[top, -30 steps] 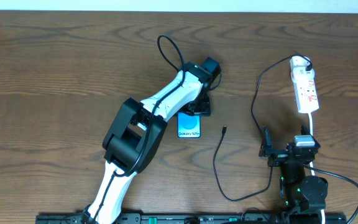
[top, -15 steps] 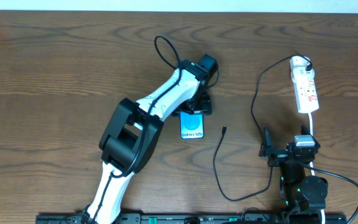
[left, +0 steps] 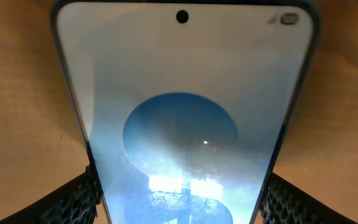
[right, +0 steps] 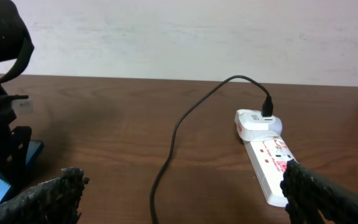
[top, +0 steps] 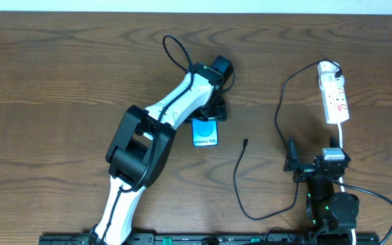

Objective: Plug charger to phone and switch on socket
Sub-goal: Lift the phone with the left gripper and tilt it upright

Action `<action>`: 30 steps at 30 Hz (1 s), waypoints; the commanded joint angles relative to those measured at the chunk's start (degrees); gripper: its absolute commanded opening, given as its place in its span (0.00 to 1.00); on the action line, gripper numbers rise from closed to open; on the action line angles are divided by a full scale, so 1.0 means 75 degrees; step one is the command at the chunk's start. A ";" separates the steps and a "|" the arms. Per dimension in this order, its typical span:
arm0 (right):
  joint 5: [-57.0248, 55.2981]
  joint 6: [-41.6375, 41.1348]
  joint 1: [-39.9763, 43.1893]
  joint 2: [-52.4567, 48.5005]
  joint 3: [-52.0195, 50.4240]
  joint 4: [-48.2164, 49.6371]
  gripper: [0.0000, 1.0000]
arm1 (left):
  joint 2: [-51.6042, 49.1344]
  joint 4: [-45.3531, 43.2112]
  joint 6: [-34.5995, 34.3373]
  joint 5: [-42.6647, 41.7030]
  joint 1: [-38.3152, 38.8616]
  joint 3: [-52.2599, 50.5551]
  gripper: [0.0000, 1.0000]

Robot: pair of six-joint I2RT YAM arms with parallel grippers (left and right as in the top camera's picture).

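Note:
The phone (top: 205, 133) lies at the table's middle, its blue screen up, and fills the left wrist view (left: 185, 93). My left gripper (top: 209, 112) is shut on it, a finger pressed against each long edge (left: 82, 196). The charger (top: 235, 178) is a thin black cable. Its small free plug (top: 245, 143) lies on the wood just right of the phone, apart from it. The cable loops back to the socket (top: 335, 99), a white power strip at the far right, also in the right wrist view (right: 269, 158). My right gripper (top: 316, 162) stands open and empty near the front right (right: 182, 180).
A thick white cord (top: 344, 139) runs from the socket toward the right arm's base. The charger cable (right: 179, 124) crosses the wood ahead of my right gripper. A pale wall stands behind the table's far edge.
My left gripper has shifted slightly left and toward the far side, taking the phone with it and turning it a little. The right arm, the cable and the socket have not moved.

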State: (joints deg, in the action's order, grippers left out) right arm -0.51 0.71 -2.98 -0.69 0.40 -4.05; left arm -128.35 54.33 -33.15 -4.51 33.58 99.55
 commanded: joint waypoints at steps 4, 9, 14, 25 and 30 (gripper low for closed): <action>-0.0058 0.0085 -0.0052 0.0041 -0.0012 -0.0032 0.99 | 0.0367 -0.0985 0.0058 0.0551 0.0085 -0.0976 0.80; -0.0058 0.0085 -0.0052 0.0041 -0.0012 -0.0032 0.99 | 0.0364 -0.1445 0.0058 0.0548 0.0085 -0.1515 0.80; -0.0058 0.0085 -0.0052 0.0041 -0.0012 -0.0032 0.99 | 0.0364 -0.1434 0.0055 0.0484 0.0085 -0.1545 0.91; -0.0058 0.0085 -0.0052 0.0041 -0.0012 -0.0032 0.99 | 0.0364 -0.1434 0.0061 0.0493 0.0169 -0.1545 0.90; -0.0058 0.0085 -0.0052 0.0041 -0.0012 -0.0032 0.99 | 0.0364 -0.1431 0.0061 0.0493 0.0169 -0.1545 0.78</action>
State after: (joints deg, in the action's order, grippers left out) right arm -0.49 0.71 -2.98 -0.69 0.40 -4.05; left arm -124.40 43.24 -32.84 -0.05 34.72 89.91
